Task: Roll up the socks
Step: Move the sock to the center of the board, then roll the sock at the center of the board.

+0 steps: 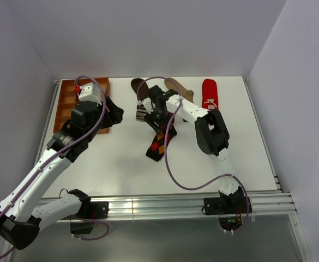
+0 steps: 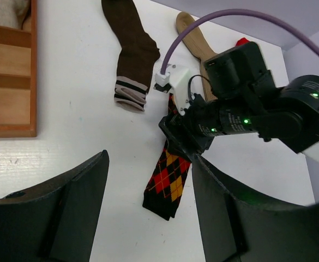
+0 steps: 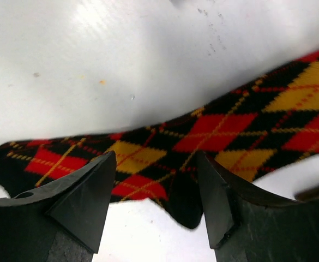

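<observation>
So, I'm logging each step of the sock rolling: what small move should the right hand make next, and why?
Probably lower the right hand and close it on the argyle sock. It stands open, straddling the sock, which lies flat and unrolled on the table, and it grips nothing yet. The left hand is open too, off to the side.

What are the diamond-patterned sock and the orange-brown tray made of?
Argyle sock: knitted fabric, matte; it lies limp and wrinkled, the pattern woven in. Tray: probably wood, smooth satin finish; warm brown, flat board-like walls and dividers, though no grain shows clearly.
</observation>
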Available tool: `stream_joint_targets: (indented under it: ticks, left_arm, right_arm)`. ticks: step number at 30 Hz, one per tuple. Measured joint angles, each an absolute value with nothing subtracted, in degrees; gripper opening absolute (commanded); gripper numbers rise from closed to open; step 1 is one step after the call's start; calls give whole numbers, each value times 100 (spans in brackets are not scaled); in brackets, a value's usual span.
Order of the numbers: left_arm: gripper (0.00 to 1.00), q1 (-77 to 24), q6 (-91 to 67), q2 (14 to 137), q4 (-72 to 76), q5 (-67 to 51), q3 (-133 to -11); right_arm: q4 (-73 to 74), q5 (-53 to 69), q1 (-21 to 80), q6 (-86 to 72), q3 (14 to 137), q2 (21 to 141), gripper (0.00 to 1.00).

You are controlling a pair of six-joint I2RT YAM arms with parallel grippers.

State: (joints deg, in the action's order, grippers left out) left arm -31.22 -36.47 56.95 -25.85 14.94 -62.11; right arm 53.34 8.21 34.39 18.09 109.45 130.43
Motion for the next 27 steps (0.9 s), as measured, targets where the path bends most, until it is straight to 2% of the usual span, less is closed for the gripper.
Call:
stream_joint_targets:
  ticks: [5, 12, 19, 27]
  left_arm:
    - [68, -3122, -3621, 5695, -2585, 1487, -6219]
    - [69, -3122, -3623, 5712, -2596, 1538, -6523]
    - [69, -3122, -3616, 5798, -2596, 1645, -6779]
    - [69, -3122, -3612, 5708, -2591, 1743, -6716]
  right_arm:
    - [4982, 799, 3516, 1780, 10353, 12169, 68]
    - [3988, 502, 4274, 1535, 8291, 10304, 66]
    - [3301, -1, 5502, 1286, 7122, 10309, 65]
    - [2751, -565, 5590, 1015, 7070, 10521, 64]
